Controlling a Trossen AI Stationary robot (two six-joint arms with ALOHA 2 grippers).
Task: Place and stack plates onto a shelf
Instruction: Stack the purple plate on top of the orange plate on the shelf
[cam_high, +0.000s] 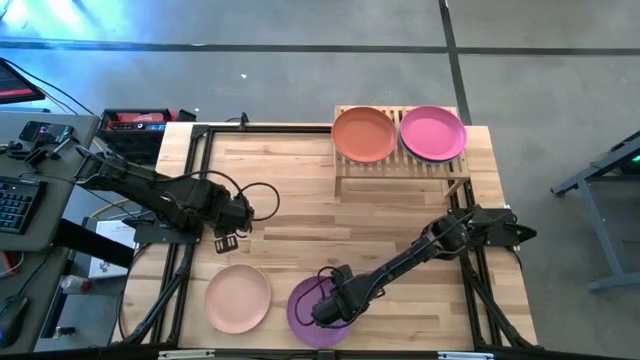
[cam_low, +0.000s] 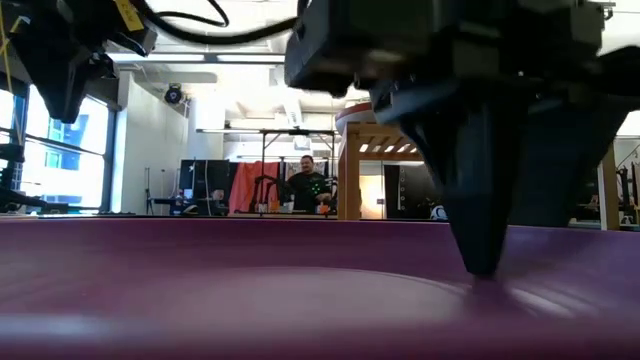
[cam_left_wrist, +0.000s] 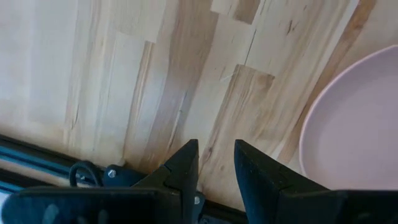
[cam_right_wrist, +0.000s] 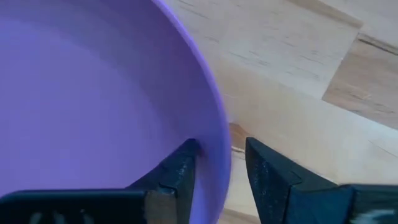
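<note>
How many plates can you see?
4. An orange plate and a magenta plate sit side by side on the shelf. A peach plate and a purple plate lie on the table's near edge. More could be stacked underneath.

We see the high view evenly lit from overhead, the tabletop (cam_high: 300, 180) bright and the arms casting only faint, short shadows. Pale glare streaks the floor (cam_high: 250, 30) towards eleven o'clock. In the low view, windows (cam_low: 60, 150) at nine o'clock and ceiling lights blow out white, leaving the near gripper a dark silhouette and the purple plate (cam_low: 250, 290) badly blurred. Both wrist views are bright, with soft-edged fingers.
</note>
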